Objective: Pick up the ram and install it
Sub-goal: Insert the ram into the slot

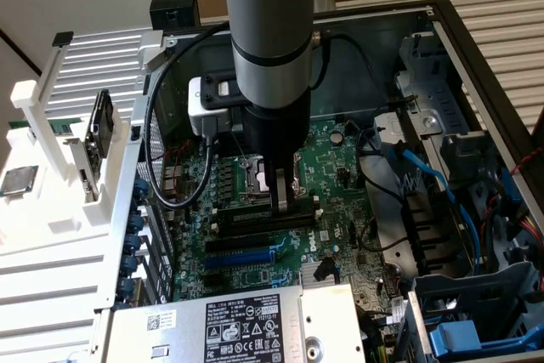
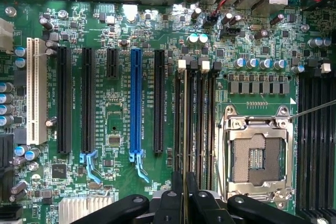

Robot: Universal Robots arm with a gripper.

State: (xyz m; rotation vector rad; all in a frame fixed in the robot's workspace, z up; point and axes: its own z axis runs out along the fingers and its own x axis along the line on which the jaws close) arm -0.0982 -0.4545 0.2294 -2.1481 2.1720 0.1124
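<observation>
Grey cylindrical arm (image 1: 268,31) hanging vertically into open sheet-metal case (image 1: 463,40), centre of exterior view. Black gripper (image 1: 283,197) pinching ram (image 2: 185,124), jaws nearly closed on its thin faces. Ram showing edge-on as narrow pale strip, running along black memory slots (image 2: 202,129) with white end clips, just beside square silver processor socket (image 2: 257,156). Whether seated in slot: cannot tell. Glossy green motherboard (image 2: 105,93) lying beneath, blue slot (image 2: 136,103) sitting well apart.

The ram (image 2: 185,129) is seen edge-on, one end hidden by the gripper (image 2: 184,182), itself cut off at the view's edge.
</observation>
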